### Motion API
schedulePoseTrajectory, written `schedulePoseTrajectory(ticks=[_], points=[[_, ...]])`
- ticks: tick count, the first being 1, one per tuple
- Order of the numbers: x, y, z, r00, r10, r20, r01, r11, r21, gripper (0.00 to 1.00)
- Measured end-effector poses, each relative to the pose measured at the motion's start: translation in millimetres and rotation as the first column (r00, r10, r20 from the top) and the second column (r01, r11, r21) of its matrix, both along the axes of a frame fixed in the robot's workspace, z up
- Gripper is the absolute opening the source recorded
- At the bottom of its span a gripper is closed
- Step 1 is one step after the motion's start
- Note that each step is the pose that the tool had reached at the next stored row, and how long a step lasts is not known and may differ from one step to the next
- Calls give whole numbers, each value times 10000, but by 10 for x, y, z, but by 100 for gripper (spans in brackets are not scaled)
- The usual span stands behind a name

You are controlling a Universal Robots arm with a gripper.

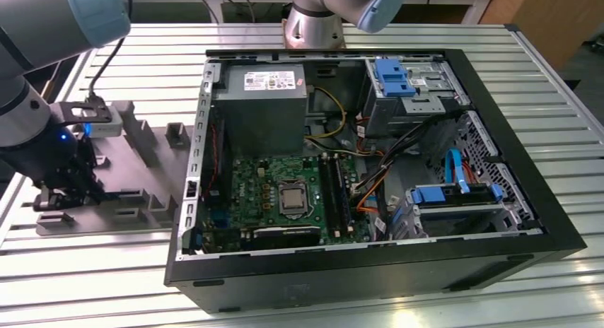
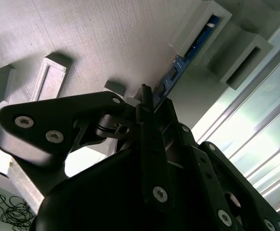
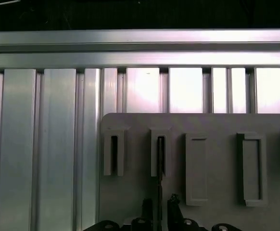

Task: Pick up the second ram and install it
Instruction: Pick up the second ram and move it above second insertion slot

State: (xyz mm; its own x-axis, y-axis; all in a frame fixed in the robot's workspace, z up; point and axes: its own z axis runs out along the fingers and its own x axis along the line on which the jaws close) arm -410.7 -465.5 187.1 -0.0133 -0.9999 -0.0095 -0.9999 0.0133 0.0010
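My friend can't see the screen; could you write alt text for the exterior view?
A robot arm's gripper hangs low over a grey holder at the exterior view's left, beside an open computer case with its motherboard showing, all on a slatted metal table.

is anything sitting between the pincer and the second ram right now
Nothing visible does. In the second wrist view the pincer is right at the second ram, which stands on edge in slots of the gray holder, with no object between them.
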Motion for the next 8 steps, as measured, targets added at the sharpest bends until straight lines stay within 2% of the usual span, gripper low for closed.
schedulePoseTrajectory(ticks=[8], points=[[-9,6,-15,10000,2,-1,-2,10000,3,27]])
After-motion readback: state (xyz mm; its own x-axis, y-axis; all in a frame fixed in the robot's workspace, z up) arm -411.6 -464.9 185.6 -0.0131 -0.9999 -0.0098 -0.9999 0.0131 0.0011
